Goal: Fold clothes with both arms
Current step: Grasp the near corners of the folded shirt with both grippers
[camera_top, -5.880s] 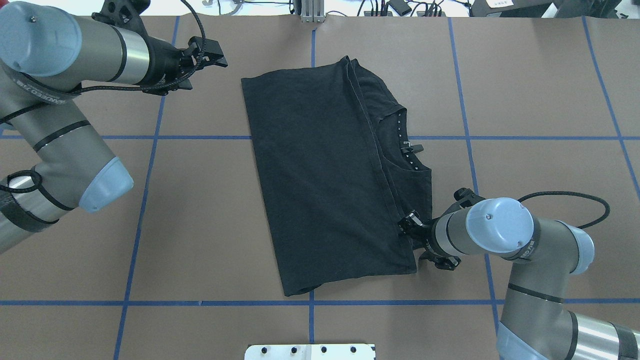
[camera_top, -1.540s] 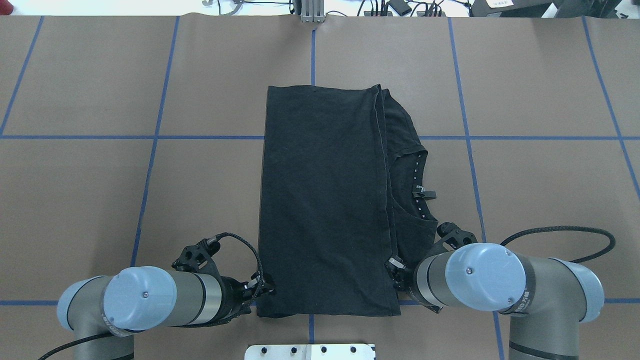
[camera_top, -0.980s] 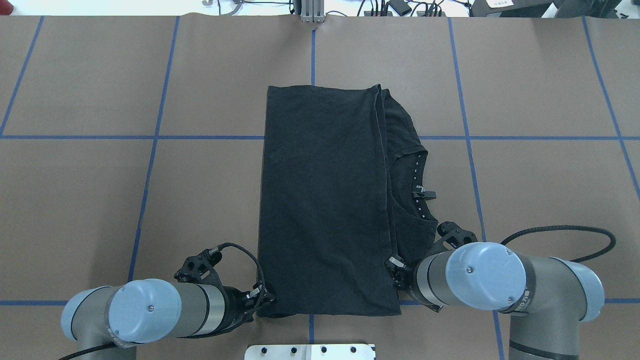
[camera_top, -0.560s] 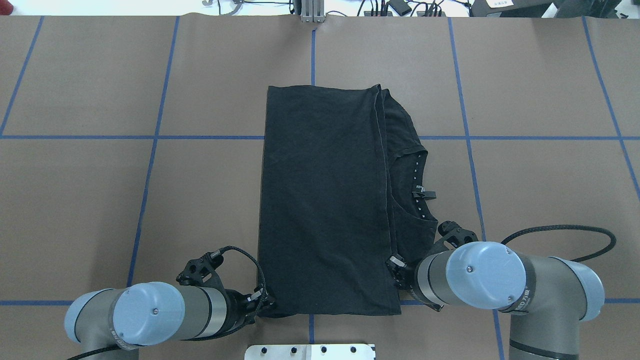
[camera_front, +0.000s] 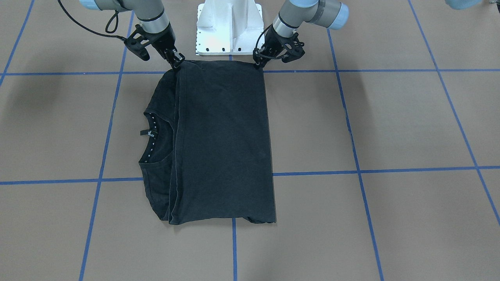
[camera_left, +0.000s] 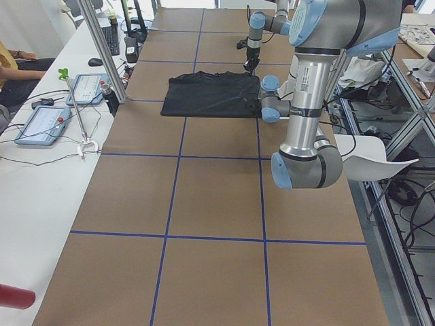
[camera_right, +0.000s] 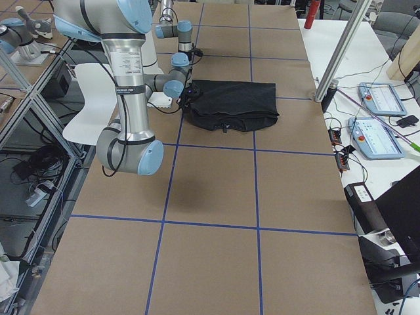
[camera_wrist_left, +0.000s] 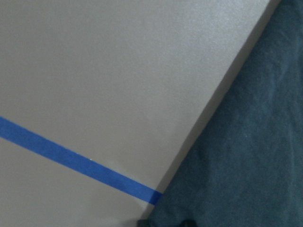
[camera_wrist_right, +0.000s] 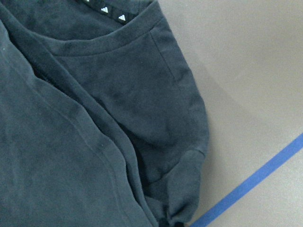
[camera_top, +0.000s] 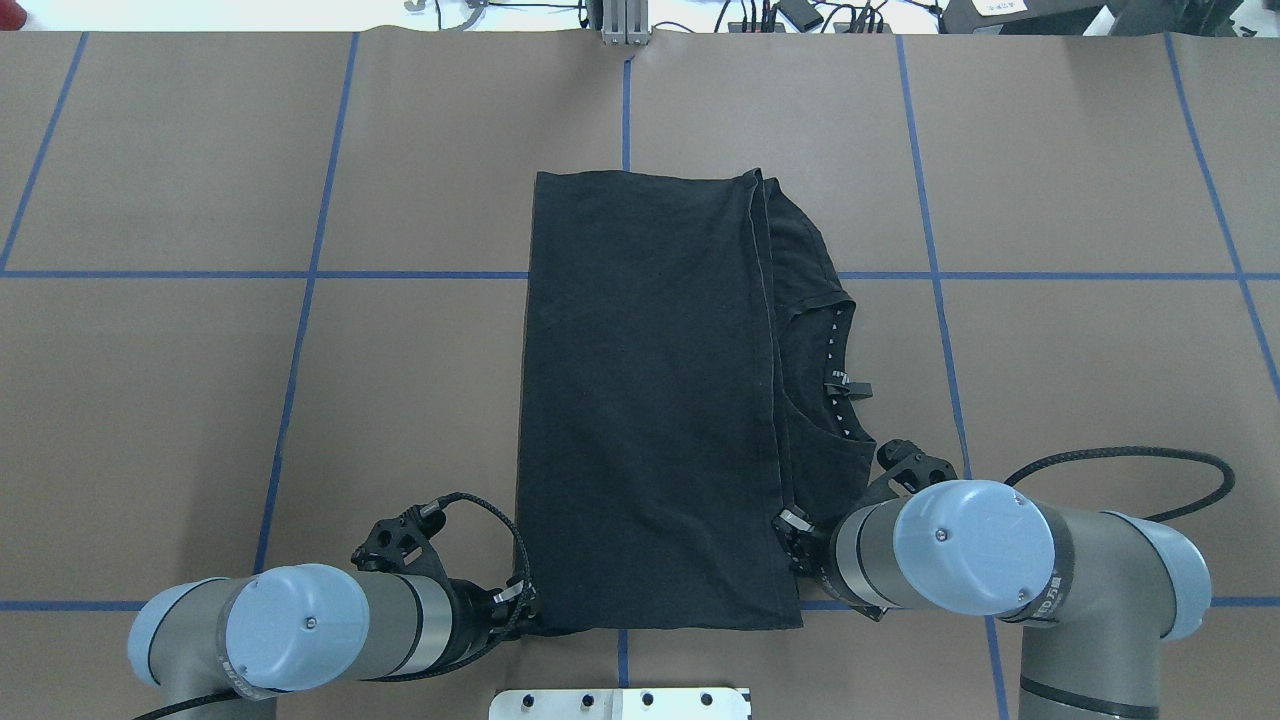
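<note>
The black T-shirt (camera_top: 650, 400) lies folded lengthwise on the brown table, also in the front view (camera_front: 222, 144). Its collar with white-dotted tape (camera_top: 838, 375) faces right, and the chest logo is hidden. My left gripper (camera_top: 525, 606) is low at the shirt's near left corner and is still closing on it; it also shows in the front view (camera_front: 258, 63). My right gripper (camera_top: 792, 530) is shut on the near right edge by the sleeve, also in the front view (camera_front: 176, 61). The right wrist view shows bunched cloth (camera_wrist_right: 177, 215) at the fingers.
The white bolted base plate (camera_top: 620, 703) sits just in front of the shirt's near edge. Blue tape lines (camera_top: 300, 330) grid the table. Operator desks with tablets (camera_left: 41, 122) and a metal post (camera_right: 338, 62) stand beyond the far edge.
The shirt has been dragged toward me and squared up. My left arm swung from the far left to the near left corner and edged onto it; that corner now curls slightly.
</note>
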Controlling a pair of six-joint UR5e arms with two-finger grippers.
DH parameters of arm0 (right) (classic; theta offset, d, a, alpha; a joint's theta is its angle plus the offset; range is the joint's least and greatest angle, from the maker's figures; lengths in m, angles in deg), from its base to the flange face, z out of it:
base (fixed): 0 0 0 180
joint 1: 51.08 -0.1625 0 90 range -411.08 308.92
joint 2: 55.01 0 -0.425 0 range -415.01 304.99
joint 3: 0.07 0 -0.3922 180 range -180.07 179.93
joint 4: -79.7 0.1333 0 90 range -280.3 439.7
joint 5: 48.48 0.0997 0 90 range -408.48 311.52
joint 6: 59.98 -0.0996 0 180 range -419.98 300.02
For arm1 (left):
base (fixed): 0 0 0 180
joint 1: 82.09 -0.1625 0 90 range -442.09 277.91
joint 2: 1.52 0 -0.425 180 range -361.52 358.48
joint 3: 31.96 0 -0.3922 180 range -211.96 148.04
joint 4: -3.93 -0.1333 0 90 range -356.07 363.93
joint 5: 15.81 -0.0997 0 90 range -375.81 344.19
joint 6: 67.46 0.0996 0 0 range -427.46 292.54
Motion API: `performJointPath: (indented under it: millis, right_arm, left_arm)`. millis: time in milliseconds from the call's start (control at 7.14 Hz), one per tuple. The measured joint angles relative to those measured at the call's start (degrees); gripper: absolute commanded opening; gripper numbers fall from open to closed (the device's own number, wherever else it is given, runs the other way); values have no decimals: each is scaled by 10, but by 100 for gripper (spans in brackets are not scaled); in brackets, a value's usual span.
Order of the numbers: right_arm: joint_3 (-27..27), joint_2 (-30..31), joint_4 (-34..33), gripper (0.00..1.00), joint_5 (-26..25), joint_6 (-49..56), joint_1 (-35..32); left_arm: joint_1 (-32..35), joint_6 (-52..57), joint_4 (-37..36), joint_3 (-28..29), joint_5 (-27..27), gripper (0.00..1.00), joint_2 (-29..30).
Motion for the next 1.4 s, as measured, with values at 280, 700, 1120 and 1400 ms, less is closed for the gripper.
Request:
performJointPath:
  millis: [280,700,1120,1400]
  right_arm:
    - [0,0,0,0,2,0,-2]
    - [0,-1,0,0,3,0,-5]
    - [-16,5,0,0,7,1,-17]
    - [-38,9,-1,0,20,1,-28]
  left_arm:
    - [1,-1,0,-4,0,0,0]
    - [5,-1,-1,-29,2,0,-6]
    - [8,0,-3,-98,6,0,-48]
    - [11,0,-4,-148,7,0,-70]
